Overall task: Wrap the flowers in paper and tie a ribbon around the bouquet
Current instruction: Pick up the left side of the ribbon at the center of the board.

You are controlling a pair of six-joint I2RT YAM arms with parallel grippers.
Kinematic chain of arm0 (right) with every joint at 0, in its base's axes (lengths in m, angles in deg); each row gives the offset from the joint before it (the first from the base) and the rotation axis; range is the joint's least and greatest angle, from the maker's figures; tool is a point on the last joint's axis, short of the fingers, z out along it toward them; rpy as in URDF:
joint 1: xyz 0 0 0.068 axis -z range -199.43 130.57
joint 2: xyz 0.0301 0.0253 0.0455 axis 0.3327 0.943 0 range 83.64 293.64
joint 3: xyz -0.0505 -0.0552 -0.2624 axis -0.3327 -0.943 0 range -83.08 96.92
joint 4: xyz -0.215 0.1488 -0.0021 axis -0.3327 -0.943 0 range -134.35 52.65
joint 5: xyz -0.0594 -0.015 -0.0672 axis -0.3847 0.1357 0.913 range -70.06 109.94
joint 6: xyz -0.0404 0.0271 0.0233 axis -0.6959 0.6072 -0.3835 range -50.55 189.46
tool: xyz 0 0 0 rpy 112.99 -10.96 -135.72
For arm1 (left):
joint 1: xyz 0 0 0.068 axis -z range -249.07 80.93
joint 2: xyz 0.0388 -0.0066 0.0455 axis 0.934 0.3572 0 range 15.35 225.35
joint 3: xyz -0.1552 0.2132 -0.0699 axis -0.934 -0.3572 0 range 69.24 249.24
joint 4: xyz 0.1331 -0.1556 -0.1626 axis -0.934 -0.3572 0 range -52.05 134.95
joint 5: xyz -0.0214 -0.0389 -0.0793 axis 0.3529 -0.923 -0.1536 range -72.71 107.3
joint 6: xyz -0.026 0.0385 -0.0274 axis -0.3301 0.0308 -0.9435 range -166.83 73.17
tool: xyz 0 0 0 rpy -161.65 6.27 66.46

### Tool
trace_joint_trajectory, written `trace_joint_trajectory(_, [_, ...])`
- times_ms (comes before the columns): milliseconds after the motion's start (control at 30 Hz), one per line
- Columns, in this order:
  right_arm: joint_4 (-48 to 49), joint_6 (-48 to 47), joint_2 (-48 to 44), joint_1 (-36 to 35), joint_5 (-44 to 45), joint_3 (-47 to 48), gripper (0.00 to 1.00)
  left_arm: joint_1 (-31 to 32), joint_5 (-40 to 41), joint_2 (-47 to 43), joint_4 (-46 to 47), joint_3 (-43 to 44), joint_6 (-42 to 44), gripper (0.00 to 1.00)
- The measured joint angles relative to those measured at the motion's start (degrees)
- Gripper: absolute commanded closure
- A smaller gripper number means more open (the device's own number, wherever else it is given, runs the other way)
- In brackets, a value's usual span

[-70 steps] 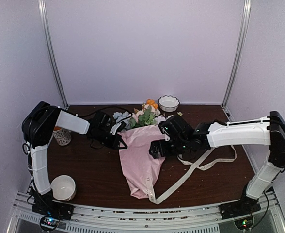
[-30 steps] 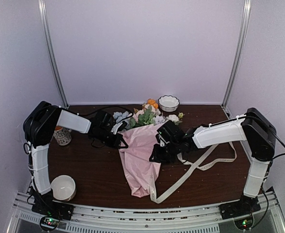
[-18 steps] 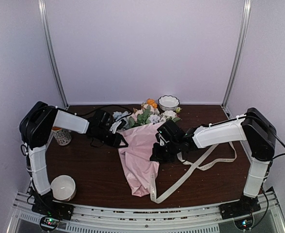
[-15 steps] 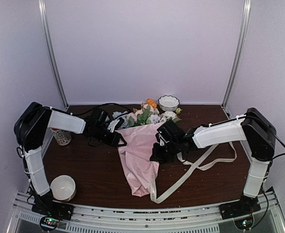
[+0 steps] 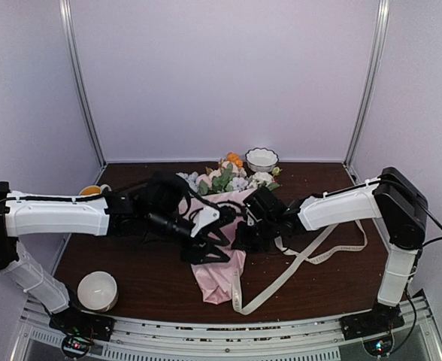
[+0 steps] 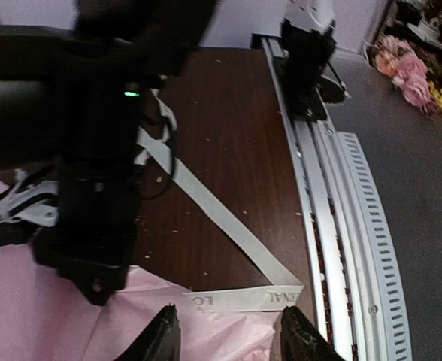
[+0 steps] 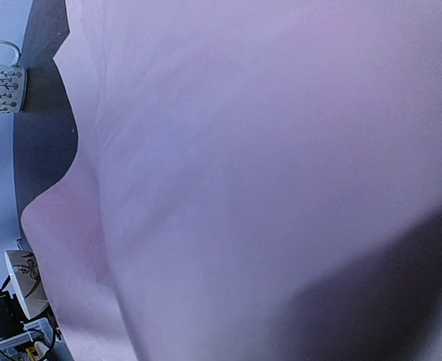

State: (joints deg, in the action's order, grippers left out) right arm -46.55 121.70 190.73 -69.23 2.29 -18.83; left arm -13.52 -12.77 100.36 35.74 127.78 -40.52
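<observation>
Dark wooden table point(image 5: 341, 271) inside a pale lilac booth. Left gripper point(image 6: 230, 340) hangs over the lower half of the pink paper point(image 5: 219, 277), jaws parted with nothing between them; the end of the ribbon point(image 6: 222, 219) lies just beyond its fingertips, at the paper's edge. Right gripper point(image 5: 245, 238) is closed at the paper's right edge, facing the left one; whether it pinches the sheet I cannot tell. Flowers point(image 5: 228, 177) stick out of the paper's top, beyond both grippers. White bowl point(image 5: 98, 290) sits well apart, behind the left gripper
</observation>
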Motion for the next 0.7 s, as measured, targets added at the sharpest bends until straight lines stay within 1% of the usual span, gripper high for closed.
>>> trace_joint_trajectory(100, [0.0,-0.9,0.0,-0.1,0.6,0.0,1.00,5.7,0.2,2.3,-6.9,2.3,8.9,0.44])
trace_joint_trajectory(233, [0.0,-2.2,0.0,-0.3,1.4,0.0,1.00,10.4,1.7,10.0,-14.8,8.5,20.3,0.42])
trace_joint_trajectory(333, [-0.2,-3.6,0.0,-0.4,1.9,0.1,1.00,14.5,6.6,13.3,-18.2,10.1,28.0,0.42])
trace_joint_trajectory(367, [-0.1,-4.0,0.0,-0.5,2.1,0.1,1.00,16.8,9.0,14.5,-20.0,11.1,30.7,0.42])
trace_joint_trajectory(500, [0.0,-5.4,0.0,-0.5,2.8,0.1,1.00,22.9,15.5,19.2,-23.8,15.8,37.4,0.38])
trace_joint_trajectory(633, [0.0,-6.6,0.0,-0.6,3.2,0.1,1.00,24.1,21.9,24.3,-27.3,20.5,42.3,0.37])
trace_joint_trajectory(700, [0.0,-7.1,0.0,-0.6,3.5,0.1,1.00,24.4,26.8,28.3,-29.6,24.1,44.2,0.37])
